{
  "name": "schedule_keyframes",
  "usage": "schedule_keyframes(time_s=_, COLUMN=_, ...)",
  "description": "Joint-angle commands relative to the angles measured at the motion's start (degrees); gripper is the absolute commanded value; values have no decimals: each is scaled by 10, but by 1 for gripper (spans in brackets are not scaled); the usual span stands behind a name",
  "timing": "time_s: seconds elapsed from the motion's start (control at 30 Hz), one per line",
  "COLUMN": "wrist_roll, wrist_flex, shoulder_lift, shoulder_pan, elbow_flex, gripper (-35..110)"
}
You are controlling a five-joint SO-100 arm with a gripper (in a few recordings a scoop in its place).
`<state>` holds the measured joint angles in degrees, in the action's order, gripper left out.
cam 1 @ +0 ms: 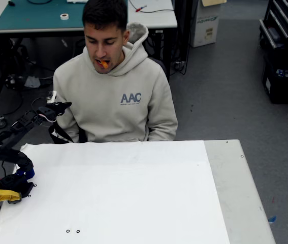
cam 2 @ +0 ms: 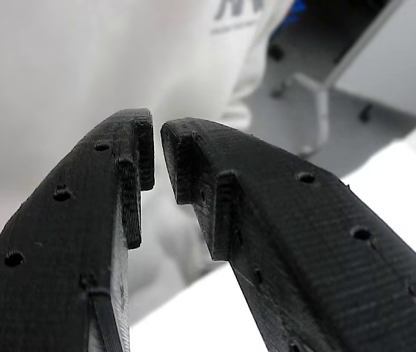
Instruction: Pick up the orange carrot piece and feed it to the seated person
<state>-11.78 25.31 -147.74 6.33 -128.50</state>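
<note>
Carrot [cam 1: 103, 64] sits between the person's [cam 1: 114, 96] lips, up and to the right of the claw [cam 1: 62, 106] in the fixed view, well apart from it. Held there by the mouth alone (feeding looks done, judging by that). Head tipped slightly down and forward, presumably to meet the handover.

Claw hangs off the table's [cam 1: 118, 193] far left corner, just beside the person's sleeve, pointing toward the chest. Arm folded in a zigzag over its base at the table edge, likely pulled clear of the face so nothing crowds it.

Claw [cam 2: 157, 158] in the wrist view: nearly closed, tips a narrow slit apart, nothing gripped between them, no orange on the pads. Pale hoodie fills the background behind the tips; white tabletop shows below. Touches nothing visible, though contact with the sleeve cannot be ruled out from the fixed view. Released and empty, then, with only retreat to rest seemingly left.
</note>
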Motion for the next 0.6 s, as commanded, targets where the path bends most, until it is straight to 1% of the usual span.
schedule_keyframes(time_s=0.0, wrist_roll=62, wrist_flex=-2, shoulder_lift=-154, shoulder_pan=8, elbow_flex=-62, gripper=-2)
schedule_keyframes(time_s=0.27, wrist_roll=181, wrist_flex=-1, shoulder_lift=-399, shoulder_pan=8, elbow_flex=-243, gripper=-2)
schedule_keyframes(time_s=0.37, wrist_roll=200, wrist_flex=-1, shoulder_lift=-405, shoulder_pan=7, elbow_flex=-277, gripper=-2)
schedule_keyframes(time_s=0.57, wrist_roll=208, wrist_flex=0, shoulder_lift=-402, shoulder_pan=7, elbow_flex=-320, gripper=-2)
